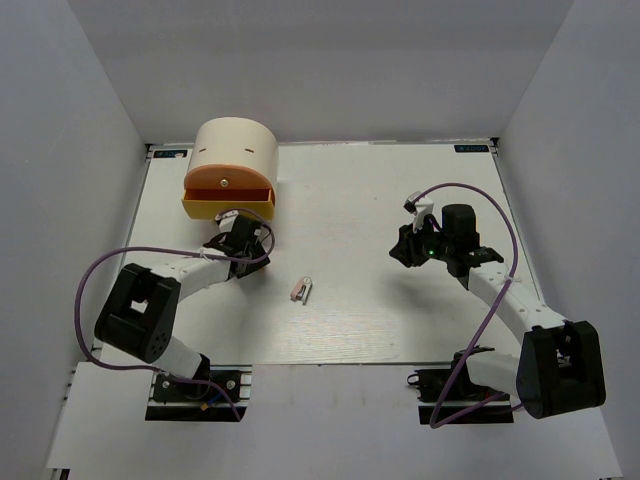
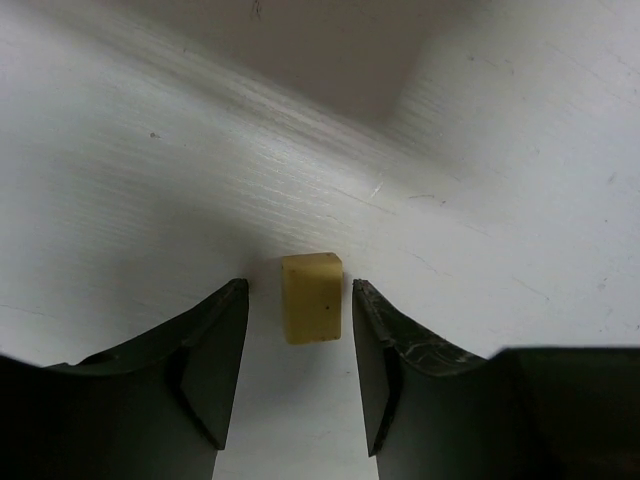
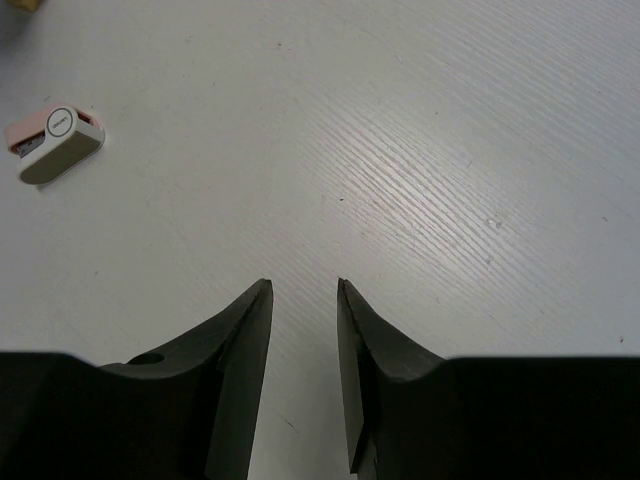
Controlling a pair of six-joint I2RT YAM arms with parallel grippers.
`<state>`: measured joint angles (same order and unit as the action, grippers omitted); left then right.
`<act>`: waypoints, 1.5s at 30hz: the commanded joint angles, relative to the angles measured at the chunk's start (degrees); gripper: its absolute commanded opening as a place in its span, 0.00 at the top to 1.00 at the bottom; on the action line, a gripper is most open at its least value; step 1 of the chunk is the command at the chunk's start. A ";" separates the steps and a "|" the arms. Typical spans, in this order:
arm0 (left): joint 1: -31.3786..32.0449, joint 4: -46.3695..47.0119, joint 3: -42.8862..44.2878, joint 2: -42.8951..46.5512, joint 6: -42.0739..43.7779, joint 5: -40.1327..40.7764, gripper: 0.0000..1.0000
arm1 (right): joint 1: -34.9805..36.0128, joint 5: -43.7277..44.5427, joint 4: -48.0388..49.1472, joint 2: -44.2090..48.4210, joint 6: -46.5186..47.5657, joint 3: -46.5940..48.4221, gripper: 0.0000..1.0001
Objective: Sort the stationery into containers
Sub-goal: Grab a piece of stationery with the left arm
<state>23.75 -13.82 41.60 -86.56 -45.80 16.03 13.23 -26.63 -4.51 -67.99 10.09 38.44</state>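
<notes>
A white table fills the floor of a plain white-walled booth, with the two arms reaching in from the near edge. At the far left stands the cream cylindrical box, its orange tier and yellow tier facing the arms. The left claw hangs low just in front of that box. Its jaws are apart, and a tan eraser lies flat on the table between them, a sliver of table showing on either side (narrower on the right), so nothing is clamped. The right claw hovers over bare table on the right half, well apart from the box, jaws parted with nothing between them. The pinkish-white clip lies alone near the middle of the table, between the two arms.
</notes>
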 commanded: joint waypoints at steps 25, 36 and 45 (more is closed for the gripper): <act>6.05 -9.64 5.33 -9.85 3.00 6.29 0.70 | -0.05 0.53 1.88 -0.66 1.07 0.15 0.62; 7.72 -6.48 -1.35 11.57 4.84 -6.09 1.00 | -0.14 0.53 2.14 -0.48 1.16 -0.73 0.62; 6.93 -8.41 7.86 24.69 -0.86 0.38 1.00 | 0.04 -0.17 2.23 -1.36 1.25 -0.38 0.62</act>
<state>31.48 -22.46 45.54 -63.00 -43.92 12.73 13.23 -26.06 -4.45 -68.84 10.92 38.33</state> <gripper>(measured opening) 0.352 0.384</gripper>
